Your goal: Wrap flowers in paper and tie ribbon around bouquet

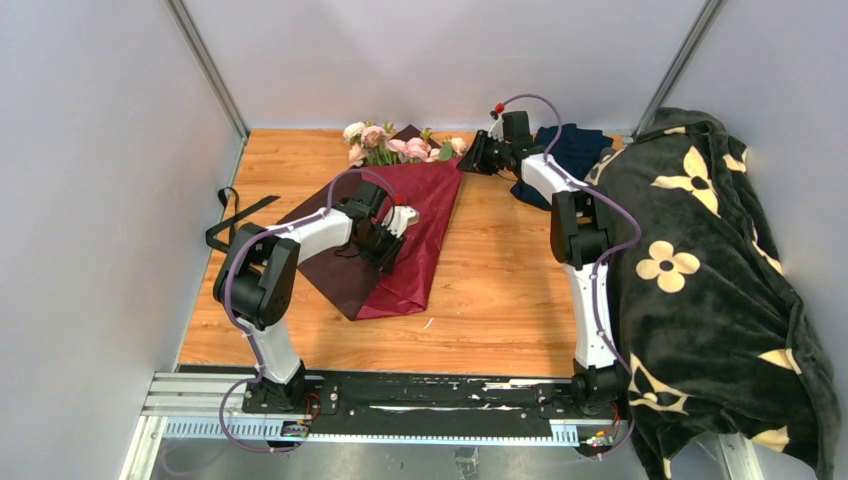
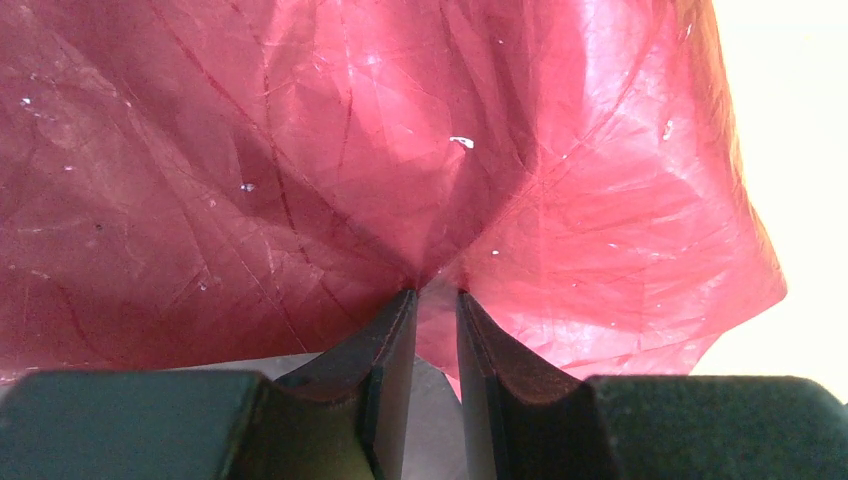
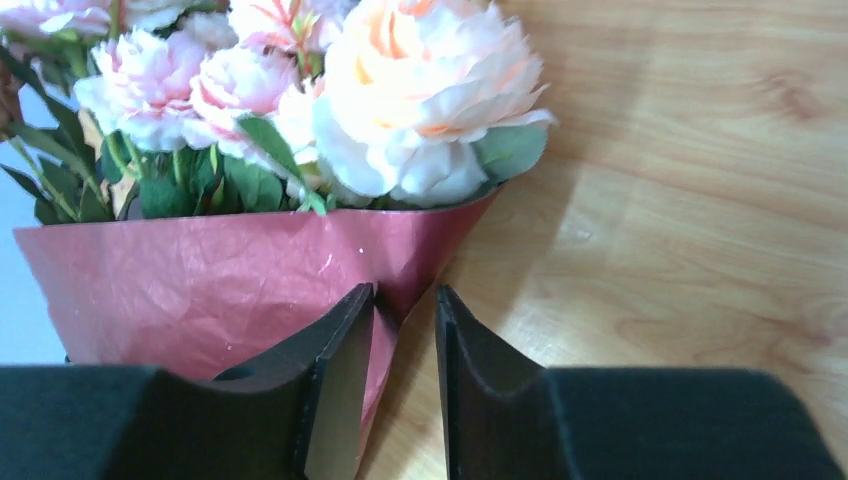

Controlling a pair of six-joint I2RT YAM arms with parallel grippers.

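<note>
The burgundy-red paper point(image 1: 420, 255) lies slantwise on the wooden table, its darker reverse showing on the left. The pink and cream flowers point(image 1: 385, 143) rest on its far end, blooms above the paper's edge point(image 3: 200, 290). My left gripper point(image 1: 398, 232) sits on the middle of the sheet; in the left wrist view it point(image 2: 437, 292) is partly open around a gathered fold of paper point(image 2: 300, 150). My right gripper point(image 1: 468, 158) is at the sheet's far right corner, just below the blooms point(image 3: 400, 100). It point(image 3: 405, 290) stands narrowly open, with the paper's edge against the left finger. The black ribbon point(image 1: 232, 218) lies at the table's left edge.
A big dark blanket with cream flower shapes point(image 1: 700, 270) is heaped along the right side. A navy blue cloth point(image 1: 575, 150) lies at the back right, behind the right arm. Bare wood point(image 1: 500, 290) shows between the paper and the blanket. Grey walls close in the table.
</note>
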